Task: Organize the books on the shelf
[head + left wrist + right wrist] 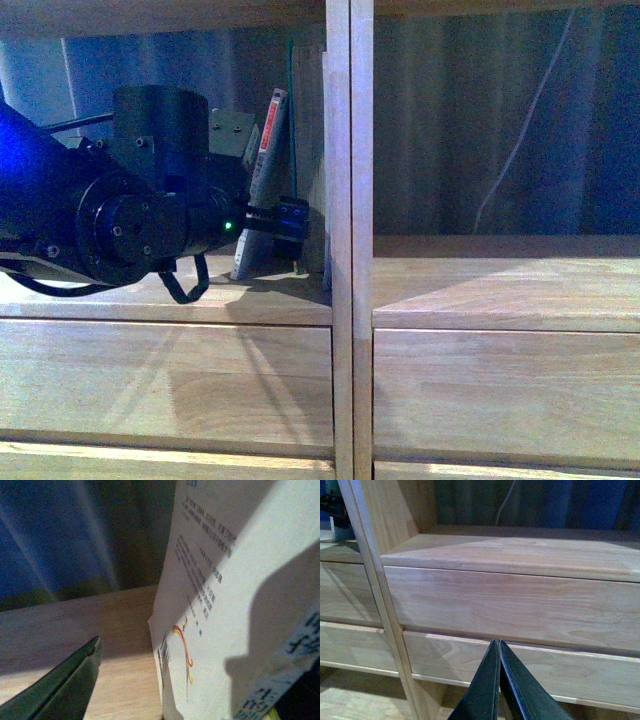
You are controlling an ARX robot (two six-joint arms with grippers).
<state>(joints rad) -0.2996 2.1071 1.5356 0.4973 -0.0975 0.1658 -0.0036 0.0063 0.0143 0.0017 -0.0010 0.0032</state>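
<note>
From the front I am watching my left gripper (pixel 291 222) reaching into the left compartment of the shelf (pixel 350 300), level with the thin book (pixel 262 180), which is leaning against the teal volume (pixel 306 150) by the centre post. I cannot tell from here whether the fingers are closing on it or only touching.

In the left wrist view the thin book's white printed cover (pixel 235 580) is filling the frame with one finger (pixel 65 685) apart from it, the other hidden, so the grasp is unclear. I am judging that a slow push of the base toward the teal volume should be sliding it upright.

In the right wrist view my right gripper (pixel 499 647) is sitting clenched and empty before the drawer fronts (pixel 510 605).
</note>
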